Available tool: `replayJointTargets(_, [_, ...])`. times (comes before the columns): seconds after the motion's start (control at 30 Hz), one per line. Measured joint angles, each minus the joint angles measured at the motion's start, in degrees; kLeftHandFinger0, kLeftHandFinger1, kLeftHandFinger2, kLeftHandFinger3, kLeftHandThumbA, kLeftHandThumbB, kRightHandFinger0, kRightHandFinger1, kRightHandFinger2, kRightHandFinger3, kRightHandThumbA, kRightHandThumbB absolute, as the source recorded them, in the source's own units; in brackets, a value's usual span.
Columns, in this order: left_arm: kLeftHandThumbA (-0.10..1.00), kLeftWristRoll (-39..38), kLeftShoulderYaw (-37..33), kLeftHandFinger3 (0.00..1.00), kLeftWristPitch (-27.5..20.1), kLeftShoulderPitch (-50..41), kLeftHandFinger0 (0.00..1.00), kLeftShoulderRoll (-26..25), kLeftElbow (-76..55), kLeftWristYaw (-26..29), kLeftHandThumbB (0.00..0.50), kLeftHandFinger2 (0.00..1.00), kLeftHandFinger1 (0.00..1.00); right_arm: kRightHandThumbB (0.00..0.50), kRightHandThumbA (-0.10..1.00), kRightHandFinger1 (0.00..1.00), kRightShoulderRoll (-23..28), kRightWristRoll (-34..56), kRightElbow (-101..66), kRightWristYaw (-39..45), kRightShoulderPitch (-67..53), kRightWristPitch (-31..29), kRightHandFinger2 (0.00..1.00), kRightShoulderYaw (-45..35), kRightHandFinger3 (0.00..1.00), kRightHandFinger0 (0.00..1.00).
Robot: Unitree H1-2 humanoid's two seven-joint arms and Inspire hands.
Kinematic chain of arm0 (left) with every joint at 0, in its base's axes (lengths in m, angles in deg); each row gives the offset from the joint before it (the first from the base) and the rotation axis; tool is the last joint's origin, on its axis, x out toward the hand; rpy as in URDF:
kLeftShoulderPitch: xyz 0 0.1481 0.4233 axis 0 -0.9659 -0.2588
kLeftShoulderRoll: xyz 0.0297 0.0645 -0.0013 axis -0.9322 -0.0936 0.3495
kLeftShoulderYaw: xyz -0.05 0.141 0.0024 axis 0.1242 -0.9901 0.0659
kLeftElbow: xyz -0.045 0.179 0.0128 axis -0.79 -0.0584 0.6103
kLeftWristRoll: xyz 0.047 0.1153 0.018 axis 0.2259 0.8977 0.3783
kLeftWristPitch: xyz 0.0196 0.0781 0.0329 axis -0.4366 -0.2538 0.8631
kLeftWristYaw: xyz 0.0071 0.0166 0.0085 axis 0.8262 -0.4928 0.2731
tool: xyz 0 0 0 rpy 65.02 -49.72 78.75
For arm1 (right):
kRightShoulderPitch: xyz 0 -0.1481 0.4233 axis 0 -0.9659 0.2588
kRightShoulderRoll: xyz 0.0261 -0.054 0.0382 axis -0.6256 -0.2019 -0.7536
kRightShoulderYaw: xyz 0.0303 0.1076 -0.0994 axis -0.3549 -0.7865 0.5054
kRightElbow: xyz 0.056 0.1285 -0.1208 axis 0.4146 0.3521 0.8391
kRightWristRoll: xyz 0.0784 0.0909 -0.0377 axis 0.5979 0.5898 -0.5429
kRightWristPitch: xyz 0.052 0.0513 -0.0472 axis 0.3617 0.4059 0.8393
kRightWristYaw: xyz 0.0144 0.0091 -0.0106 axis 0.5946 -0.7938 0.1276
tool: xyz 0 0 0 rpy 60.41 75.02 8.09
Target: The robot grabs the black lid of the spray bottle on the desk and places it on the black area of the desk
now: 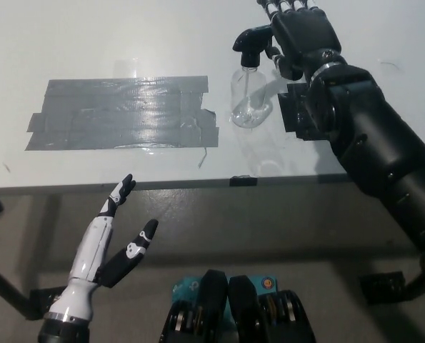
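Observation:
A clear spray bottle (246, 96) stands upright on the white desk (91, 36), topped by its black lid (253, 43). My black right hand (301, 32) is right beside the lid on its right, fingers stretched toward the far edge of the picture and spread, thumb close to the bottle's neck. Nothing is held in it. The black area (119, 114), a dark square patch, lies on the desk right of the bottle, under my right wrist. My white left hand (112, 246) rests open below the desk's front edge at the lower left.
The desk's front edge (126, 186) runs across the middle, with a small black clip (243, 180) on it. A patch of grey tape strips lies on the desk left of the bottle. Floor and desk legs show below the edge.

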Motion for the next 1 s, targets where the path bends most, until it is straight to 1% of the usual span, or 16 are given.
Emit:
replayJointTargets(0.17, [0.77, 0.02, -0.17, 1.0, -0.01, 0.12, 1.0, -0.18, 0.01, 0.0, 0.0, 0.96, 0.94, 0.5, 0.52, 1.0, 0.21, 0.4, -0.66, 4.03, 0.57, 0.27, 1.0, 0.01, 1.0, 1.0])
replayJointTargets(0.33, [0.77, 0.02, -0.3, 1.0, -0.02, 0.22, 1.0, -0.34, 0.01, -0.01, 0.0, 0.96, 0.95, 0.5, 0.62, 1.0, 0.21, 0.84, -0.55, 5.97, 0.6, 0.23, 1.0, 0.0, 1.0, 1.0])
replayJointTargets(0.4, [0.78, 0.02, -0.34, 1.0, -0.01, 0.31, 1.0, -0.38, 0.01, -0.01, 0.0, 0.96, 0.95, 0.5, 0.63, 1.0, 0.19, 1.07, -0.36, 6.44, 0.65, 0.16, 1.0, -0.02, 1.0, 1.0])
replayJointTargets(0.57, [0.78, 0.12, -0.43, 1.0, -0.01, 0.88, 1.0, -0.44, 0.01, -0.01, 0.0, 0.96, 0.94, 0.5, 0.64, 1.0, 0.13, 1.74, 0.09, 6.7, 0.99, -0.03, 1.0, -0.07, 1.0, 1.0])
replayJointTargets(0.83, [0.77, 0.12, -0.62, 1.0, -0.01, 1.09, 1.0, -0.48, 0.01, -0.02, 0.0, 0.95, 0.93, 0.5, 0.61, 1.0, -0.2, 2.28, 0.39, 7.29, 2.8, -0.08, 1.0, -0.07, 1.0, 1.0])
replayJointTargets(1.0, [0.77, 0.09, -0.79, 1.0, -0.01, 1.41, 1.0, -0.64, 0.01, -0.04, 0.0, 0.94, 0.93, 0.5, 0.63, 1.0, -0.45, 2.41, 1.14, 7.28, 3.85, -0.36, 1.0, -0.11, 1.0, 1.0])
